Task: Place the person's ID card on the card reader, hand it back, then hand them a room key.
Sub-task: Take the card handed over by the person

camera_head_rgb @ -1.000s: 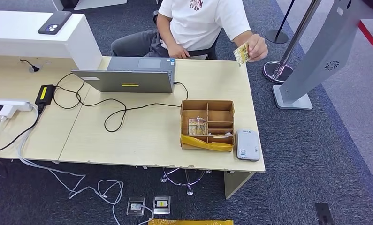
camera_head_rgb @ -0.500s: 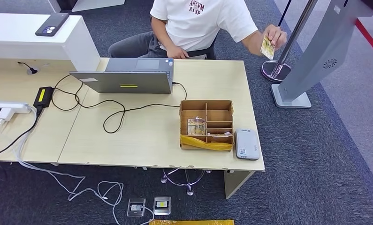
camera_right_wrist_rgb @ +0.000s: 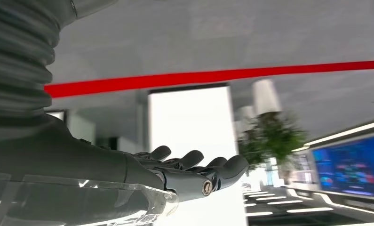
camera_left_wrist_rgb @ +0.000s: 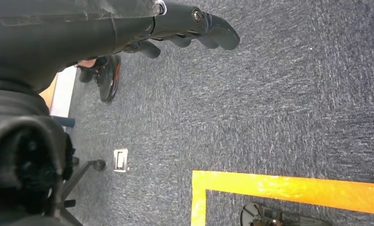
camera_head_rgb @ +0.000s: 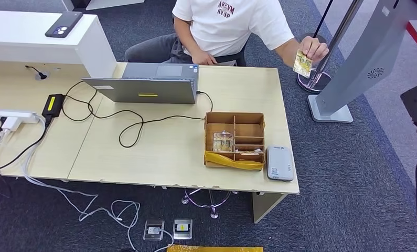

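A person in a white T-shirt (camera_head_rgb: 232, 21) sits behind the table and holds the ID card (camera_head_rgb: 302, 63) out past the table's far right corner. The grey card reader (camera_head_rgb: 279, 163) lies flat at the near right corner of the table (camera_head_rgb: 143, 152). Beside it stands a cardboard tray (camera_head_rgb: 234, 119) with room key cards (camera_head_rgb: 222, 142) in one compartment. My right arm (camera_head_rgb: 416, 105) rises at the right edge of the head view. My right hand (camera_right_wrist_rgb: 194, 174) is open, fingers stretched, holding nothing. My left hand (camera_left_wrist_rgb: 185, 28) hangs over the carpet with loose fingers, empty.
A laptop (camera_head_rgb: 148, 84) stands at the table's far side with cables (camera_head_rgb: 127, 126) trailing across to a power strip (camera_head_rgb: 9, 116). A grey kiosk stand (camera_head_rgb: 353, 68) and a barrier post (camera_head_rgb: 321, 58) stand right of the table. A phone (camera_head_rgb: 63, 24) lies on the white counter.
The person's hand has carried the ID card outward to the right, past the table corner. My right arm has come up into the head view at the right edge.
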Motion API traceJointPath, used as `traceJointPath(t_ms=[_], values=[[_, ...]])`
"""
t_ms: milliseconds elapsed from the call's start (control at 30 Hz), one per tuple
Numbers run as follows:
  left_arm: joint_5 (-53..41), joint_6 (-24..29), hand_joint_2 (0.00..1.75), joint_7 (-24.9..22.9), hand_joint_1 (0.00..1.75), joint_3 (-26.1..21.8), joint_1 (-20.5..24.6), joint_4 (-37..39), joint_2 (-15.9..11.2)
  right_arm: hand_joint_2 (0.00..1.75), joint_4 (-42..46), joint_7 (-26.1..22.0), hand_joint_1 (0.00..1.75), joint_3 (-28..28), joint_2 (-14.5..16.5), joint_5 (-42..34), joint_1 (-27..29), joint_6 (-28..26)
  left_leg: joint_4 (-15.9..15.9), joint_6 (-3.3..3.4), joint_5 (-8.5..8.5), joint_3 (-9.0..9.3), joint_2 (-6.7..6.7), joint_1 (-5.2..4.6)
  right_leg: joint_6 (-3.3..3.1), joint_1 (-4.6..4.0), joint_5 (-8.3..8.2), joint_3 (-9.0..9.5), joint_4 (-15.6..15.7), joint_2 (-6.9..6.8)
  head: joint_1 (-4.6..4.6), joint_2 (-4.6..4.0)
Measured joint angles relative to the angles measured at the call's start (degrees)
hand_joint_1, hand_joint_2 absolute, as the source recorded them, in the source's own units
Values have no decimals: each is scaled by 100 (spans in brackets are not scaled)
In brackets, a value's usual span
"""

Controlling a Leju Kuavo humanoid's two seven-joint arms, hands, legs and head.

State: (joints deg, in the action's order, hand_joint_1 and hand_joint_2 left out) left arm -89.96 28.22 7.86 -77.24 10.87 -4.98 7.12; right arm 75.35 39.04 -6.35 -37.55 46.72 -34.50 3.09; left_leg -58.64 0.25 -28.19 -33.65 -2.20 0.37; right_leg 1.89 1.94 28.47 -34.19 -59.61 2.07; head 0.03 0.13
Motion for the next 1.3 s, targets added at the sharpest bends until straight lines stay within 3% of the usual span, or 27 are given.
traceJointPath(t_ms=[200, 467, 733, 1067, 1100, 1233, 1300], values=[[0, 19, 0, -1, 0, 93, 8, 0, -3, 175, -149, -160, 0, -1684, 176, -640, -792, -897, -1, -9, 7, 4, -22, 6, -1, -5, 1, -1, 0, -12, 0, 0], [0, 54, 0, -15, 0, 131, 11, 0, -7, 175, -485, -673, 0, -3175, 714, -798, -1524, -1661, -1, -13, 6, 1, -18, 13, -4, -12, 3, -6, -1, -7, 0, 0], [1, 115, 0, -15, 0, 125, -8, 0, -8, 175, -966, -962, 0, -4038, 1300, -928, -1956, -2122, -1, -14, 7, 2, -23, 16, -5, -14, 3, -6, -1, -9, 1, 0], [0, 119, 0, -15, 0, 114, -51, 0, -17, 175, -1423, -1089, 3, -4430, 1625, -1104, -2089, -2233, -2, -14, 7, 3, -23, 16, -5, -14, 3, -6, 0, -8, 1, 0], [0, 119, 0, -15, 0, 114, -52, 0, -19, 175, -1454, -1094, 13, -4457, 1639, -1122, -2099, -2238, -2, -14, 7, 3, -23, 16, -5, -14, 3, -6, 0, -9, 1, -1], [0, 118, 0, -12, 0, 114, -53, 0, -25, 175, -1583, -1156, 163, -4566, 1695, -1183, -2154, -2265, -2, -15, 7, 5, -20, 16, -5, -14, 3, -6, 0, -7, 1, -1], [0, 118, 0, -8, 0, 114, -53, 0, -27, 175, -1635, -1183, 175, -4619, 1718, -1207, -2174, -2270, -2, -15, 7, 5, -19, 16, -5, -14, 3, -6, 0, -7, 1, 0]])
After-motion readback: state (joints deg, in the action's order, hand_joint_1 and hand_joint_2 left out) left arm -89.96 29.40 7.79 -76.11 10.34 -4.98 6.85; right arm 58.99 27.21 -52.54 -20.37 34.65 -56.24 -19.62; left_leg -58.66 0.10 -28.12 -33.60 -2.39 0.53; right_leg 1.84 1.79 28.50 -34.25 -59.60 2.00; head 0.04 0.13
